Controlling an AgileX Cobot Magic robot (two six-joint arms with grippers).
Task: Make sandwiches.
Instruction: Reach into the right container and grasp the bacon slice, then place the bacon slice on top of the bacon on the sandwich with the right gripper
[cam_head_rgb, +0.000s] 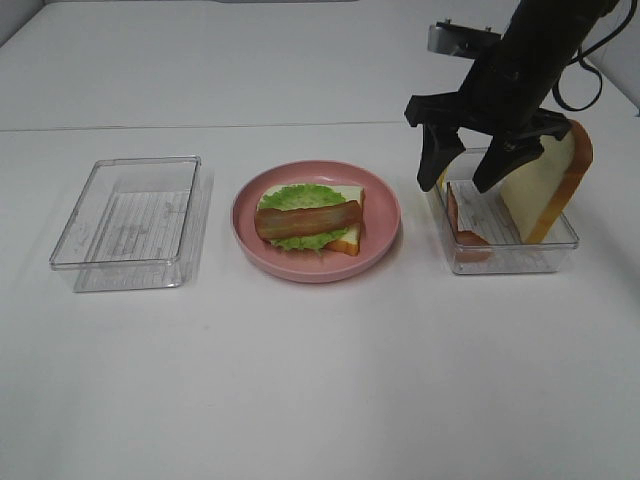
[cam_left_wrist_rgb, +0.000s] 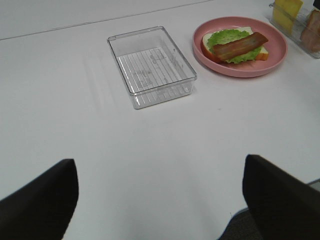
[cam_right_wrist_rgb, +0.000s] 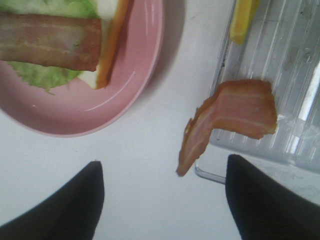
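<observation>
As it stands at mid-table, the sandwich (cam_head_rgb: 312, 220) is judged half built: bread, lettuce and one bacon strip on the pink plate (cam_head_rgb: 385, 222). Outstanding are the cheese (cam_right_wrist_rgb: 242, 20), second bacon strip (cam_right_wrist_rgb: 235, 115) and top slice (cam_head_rgb: 550, 185), all at the tray (cam_head_rgb: 520, 260) toward the right edge. Above it the right claw (cam_head_rgb: 456, 186) hovers, spread and empty; the left claw (cam_left_wrist_rgb: 160, 170) likewise.

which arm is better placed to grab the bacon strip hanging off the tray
Right. The right tool hangs open just above the food tray whose bacon droops over the rim. The left tool sits back beyond the empty tray, far from it.
</observation>
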